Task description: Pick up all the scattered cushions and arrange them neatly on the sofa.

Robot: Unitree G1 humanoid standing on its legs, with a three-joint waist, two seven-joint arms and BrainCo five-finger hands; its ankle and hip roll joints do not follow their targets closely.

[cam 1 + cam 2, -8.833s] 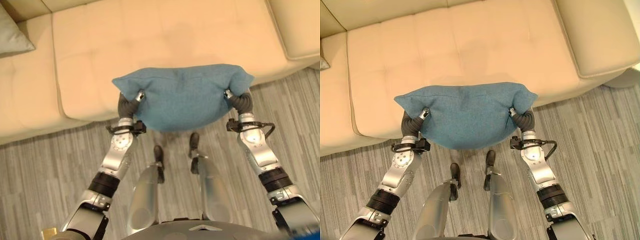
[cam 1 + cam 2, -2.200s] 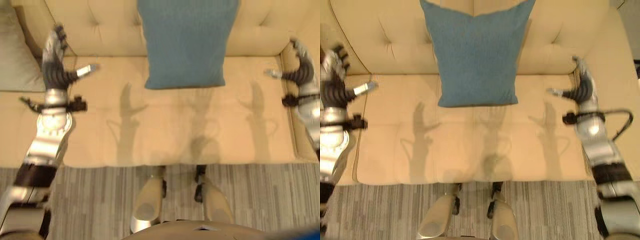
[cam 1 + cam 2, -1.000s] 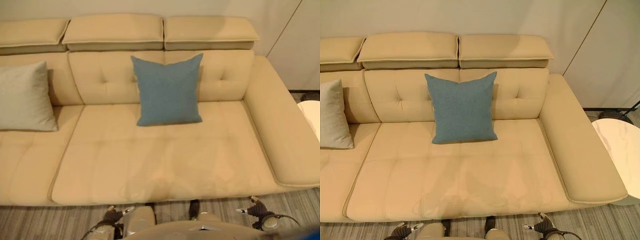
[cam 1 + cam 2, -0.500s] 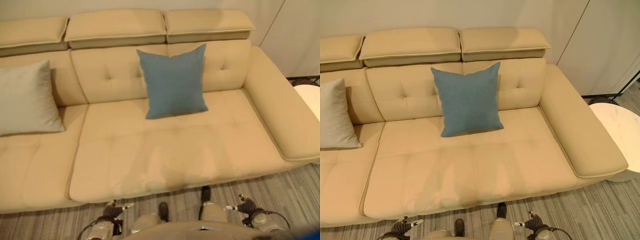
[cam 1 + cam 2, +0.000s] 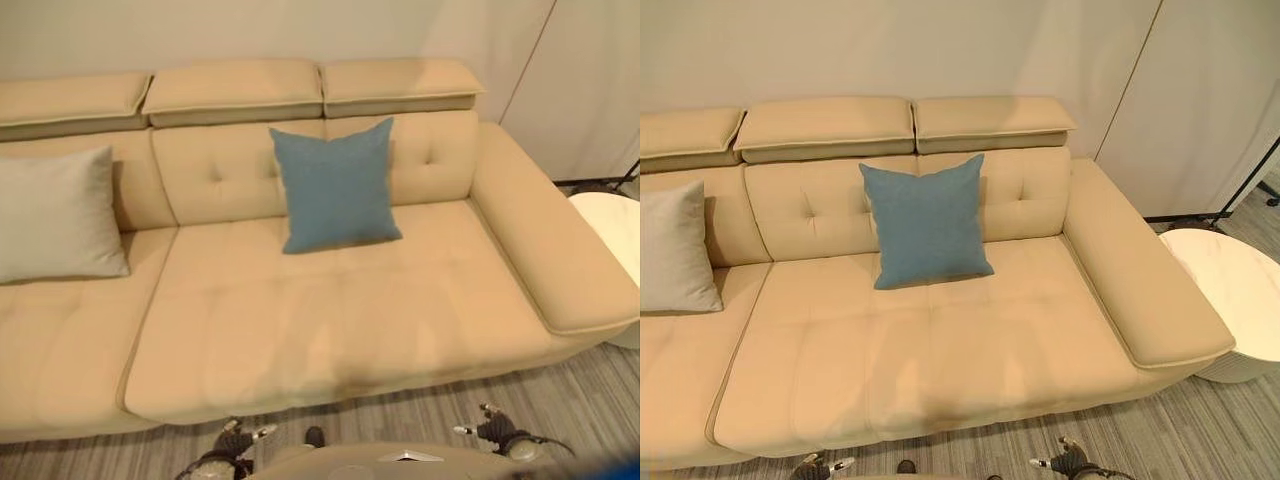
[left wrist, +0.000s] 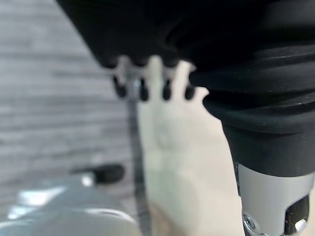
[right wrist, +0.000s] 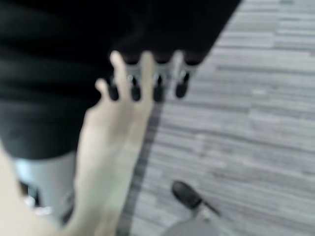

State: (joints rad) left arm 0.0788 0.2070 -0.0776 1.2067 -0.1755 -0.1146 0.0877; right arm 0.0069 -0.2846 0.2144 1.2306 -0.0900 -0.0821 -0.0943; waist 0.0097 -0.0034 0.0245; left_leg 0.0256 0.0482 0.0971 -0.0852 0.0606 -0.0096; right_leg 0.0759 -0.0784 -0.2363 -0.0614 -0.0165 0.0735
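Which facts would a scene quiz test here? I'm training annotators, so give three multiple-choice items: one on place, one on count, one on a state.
1. Where does the blue cushion stand?
A. on the floor
B. against the sofa backrest
C. on the round white table
2. How many cushions lie on the sofa?
A. two
B. three
C. four
3. The left hand and right hand are:
A. clamped on a cushion
B. open, holding nothing
C. pressed on the seat

1 B: it leans upright there. 2 A: blue, plus a grey cushion. 3 B: fingers relaxed over the floor.
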